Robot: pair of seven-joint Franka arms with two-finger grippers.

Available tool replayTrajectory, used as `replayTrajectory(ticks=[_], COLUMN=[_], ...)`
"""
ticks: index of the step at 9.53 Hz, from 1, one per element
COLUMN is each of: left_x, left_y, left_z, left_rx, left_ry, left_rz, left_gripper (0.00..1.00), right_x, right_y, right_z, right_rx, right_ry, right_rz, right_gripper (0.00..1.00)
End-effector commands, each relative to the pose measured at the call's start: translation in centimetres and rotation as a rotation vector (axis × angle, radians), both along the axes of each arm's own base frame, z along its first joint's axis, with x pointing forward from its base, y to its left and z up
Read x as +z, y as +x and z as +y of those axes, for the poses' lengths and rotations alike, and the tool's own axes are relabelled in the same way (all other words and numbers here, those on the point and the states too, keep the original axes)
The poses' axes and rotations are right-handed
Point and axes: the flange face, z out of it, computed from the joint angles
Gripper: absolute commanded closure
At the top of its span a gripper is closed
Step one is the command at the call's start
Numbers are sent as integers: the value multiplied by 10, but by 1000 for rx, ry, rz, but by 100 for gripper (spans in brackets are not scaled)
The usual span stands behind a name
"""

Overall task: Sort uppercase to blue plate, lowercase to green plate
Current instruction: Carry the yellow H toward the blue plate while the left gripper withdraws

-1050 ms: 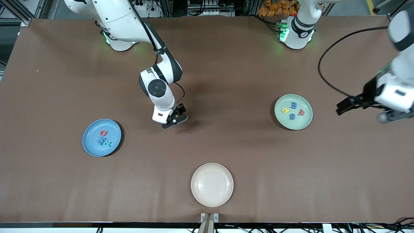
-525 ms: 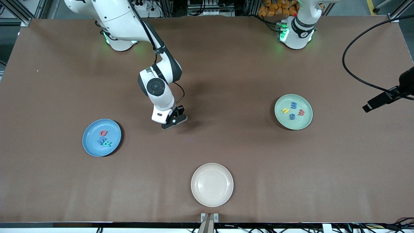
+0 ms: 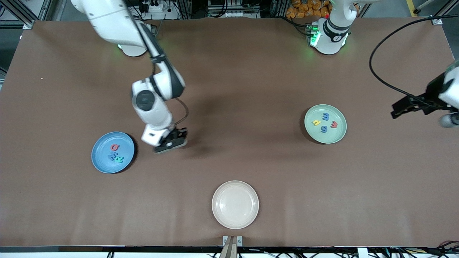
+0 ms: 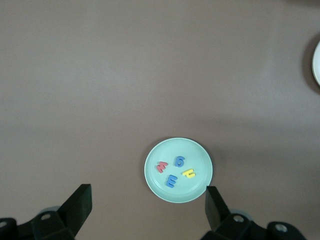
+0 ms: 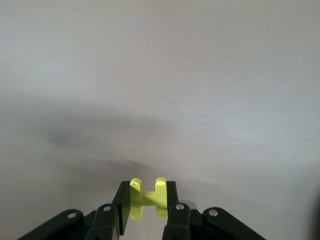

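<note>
My right gripper [image 3: 171, 142] is shut on the yellow capital H [image 5: 148, 198] and holds it over bare table beside the blue plate [image 3: 99, 161]. That plate holds the red Q [image 3: 114, 147], the blue M [image 3: 113, 155] and the green R [image 3: 119, 159]. The green plate [image 3: 339, 138] holds the yellow h [image 3: 316, 123], the blue m [image 3: 325, 116], the blue g [image 3: 323, 129] and the red w [image 3: 334, 124]. My left gripper [image 3: 400, 110] is open and empty, high over the table's edge at the left arm's end; its wrist view shows the green plate [image 4: 200, 189] far below.
An empty cream plate [image 3: 235, 204] lies near the table's front edge at mid-table; its rim [image 4: 316, 62] shows in the left wrist view. A black cable loops over the table at the left arm's end.
My right gripper has carried the yellow H from mid-table toward the blue plate. My left arm swung out toward the table's end and came partly back.
</note>
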Motion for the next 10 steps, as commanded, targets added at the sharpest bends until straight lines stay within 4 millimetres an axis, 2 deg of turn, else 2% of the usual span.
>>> replayTrajectory(ticks=[1,2,4,6,7,8,9,10], left_x=[0,0,0,-1,1,2,5,6], left_y=[-3,-6,-12,-12,-12,-11,-12,-12], left_z=[-40,-49,-68,-69,-69,-66,-63,-61], left_rx=[-88,-107,-134,-136,-135,-127,-120,-118], left_ry=[18,18,11,6,-1,-18,-28,-27], left_rz=[16,16,32,34,30,31,26,32], left_gripper=[0,0,0,0,0,0,0,0], right_x=[17,21,27,22,20,14,16,25], right_y=[19,26,25,19,17,15,16,17], right_z=[-75,-111,-162,-209,-222,-223,-225,-230], right_rx=[-50,-74,-123,-116,-124,-136,-148,-146], right_ry=[-49,-79,-127,-150,-152,-149,-144,-138], right_rz=[-20,-19,58,155,172,183,181,169], right_gripper=[100,100,100,100,100,91,9,0])
